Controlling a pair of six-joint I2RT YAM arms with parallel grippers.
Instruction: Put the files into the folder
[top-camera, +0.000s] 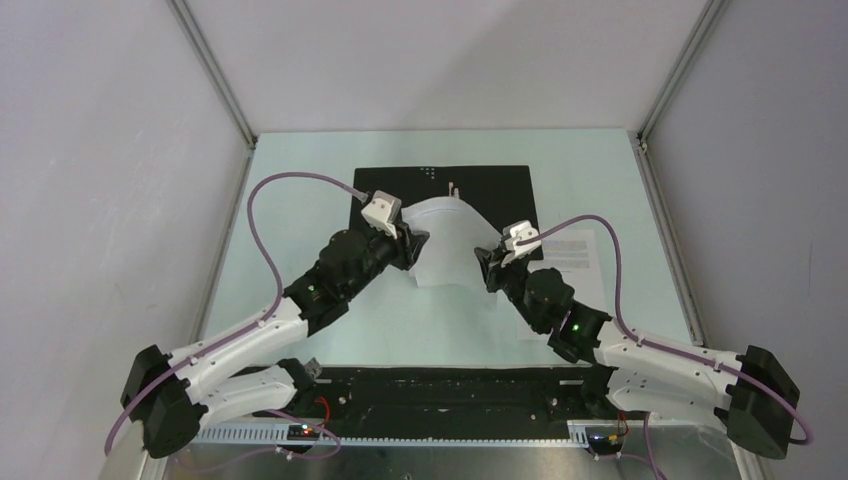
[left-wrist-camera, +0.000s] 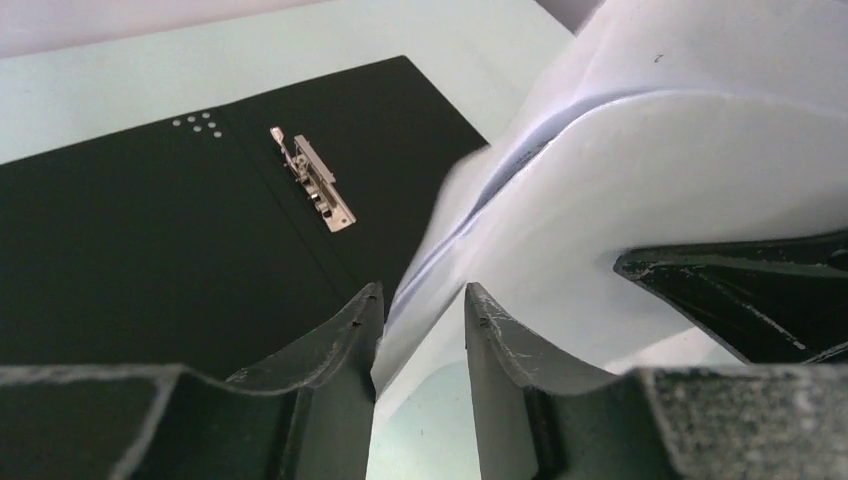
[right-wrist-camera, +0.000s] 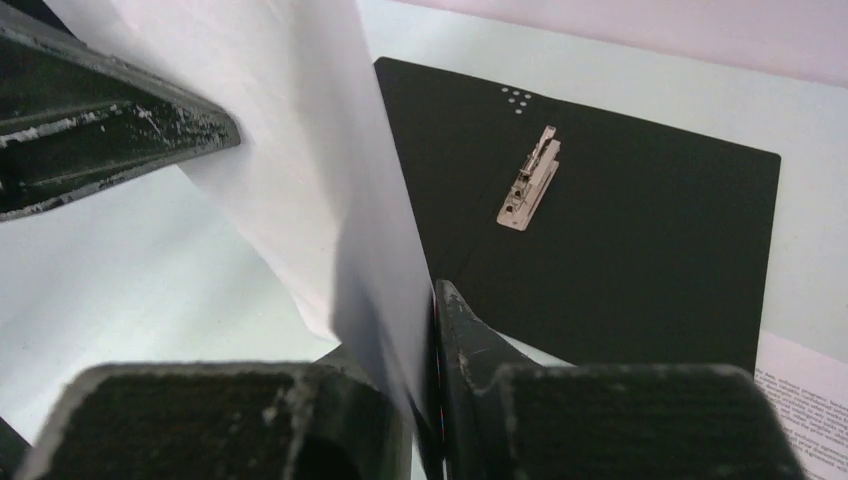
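Plain sheet (top-camera: 445, 245) arched between both grippers, over the near edge of the open folder (top-camera: 500, 185).
The folder lies flat at the far middle of the table (top-camera: 300, 200), black inside up, metal clip (top-camera: 452, 187) exposed. The right gripper (top-camera: 488, 262) pinches the sheet's right edge. The left gripper (left-wrist-camera: 422, 300) stands narrowly parted, the sheet's left edge in its gap. The printed sheet (top-camera: 578, 250) lies flat at the right.

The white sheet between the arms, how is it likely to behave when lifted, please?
Probably floppy: the white sheet bows between the arms. Likely light: the right gripper pinches just one edge. May slip from the left gripper, its jaws apart.
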